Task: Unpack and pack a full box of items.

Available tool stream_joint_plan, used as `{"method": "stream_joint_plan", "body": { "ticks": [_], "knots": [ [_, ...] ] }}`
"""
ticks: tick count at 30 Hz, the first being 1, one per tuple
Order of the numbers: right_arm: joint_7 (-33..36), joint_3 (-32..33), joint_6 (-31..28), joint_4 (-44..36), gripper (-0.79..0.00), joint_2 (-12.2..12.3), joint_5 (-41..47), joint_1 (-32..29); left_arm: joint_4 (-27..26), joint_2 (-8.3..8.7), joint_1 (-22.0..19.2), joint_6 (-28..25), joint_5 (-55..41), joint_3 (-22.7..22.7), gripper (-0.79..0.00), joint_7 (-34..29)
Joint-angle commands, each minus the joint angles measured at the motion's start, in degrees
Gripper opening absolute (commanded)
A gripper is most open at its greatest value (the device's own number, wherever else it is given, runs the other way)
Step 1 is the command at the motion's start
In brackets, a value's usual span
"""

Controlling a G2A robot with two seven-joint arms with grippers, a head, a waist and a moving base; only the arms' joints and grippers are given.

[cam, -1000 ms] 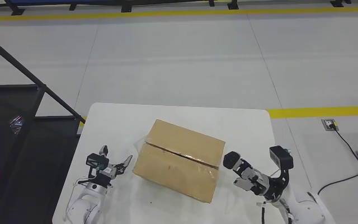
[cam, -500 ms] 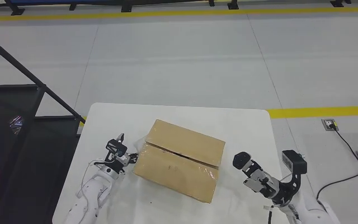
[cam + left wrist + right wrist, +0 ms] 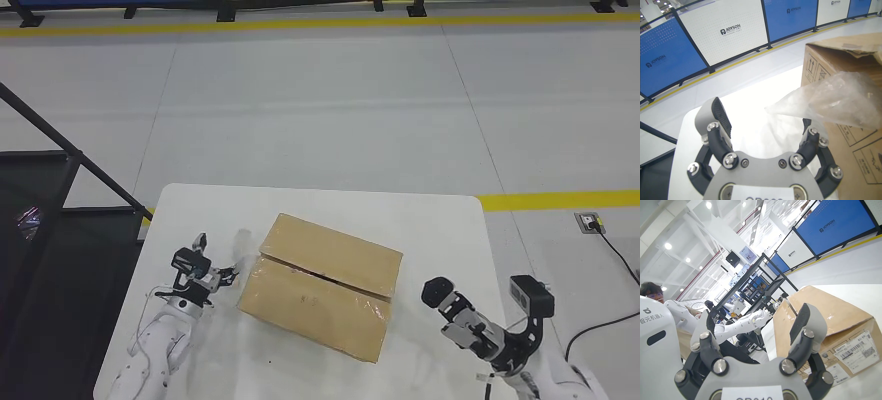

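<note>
Left gripper (image 3: 763, 119) is open with nothing clamped, sitting just beside the box's (image 3: 325, 285) near-left corner. Left wrist view: a clear film (image 3: 829, 98) hangs beside the box's left end and drapes over one finger (image 3: 807, 123). In the top view it's just a faint smear (image 3: 243, 245). Right gripper (image 3: 755, 321) is also open and empty, off the box's right end and apart from it. Right wrist view shows a label (image 3: 855, 351) on that end. Top view: box mid-table (image 3: 200, 210), flaps down.
</note>
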Motion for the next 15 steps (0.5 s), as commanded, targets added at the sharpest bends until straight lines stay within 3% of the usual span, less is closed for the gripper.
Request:
{"method": "stream_joint_plan", "body": {
  "ticks": [1,8,15],
  "knots": [
    [0.31,-0.52,0.34,0.55,0.0,0.05,0.22,0.81,-1.5,0.23,1.53,0.13,-0.68,-1.21,0.0,0.48],
    [1.14,-2.36,0.96,2.3,0.0,0.2,1.07,3.64,-5.9,1.0,6.79,0.35,-0.32,-4.29,0.0,-0.45],
    [1.5,-3.44,1.43,3.23,0.0,0.36,0.78,5.28,-5.62,1.58,8.87,-1.55,0.81,-5.68,0.0,-3.2]
  ]
}}
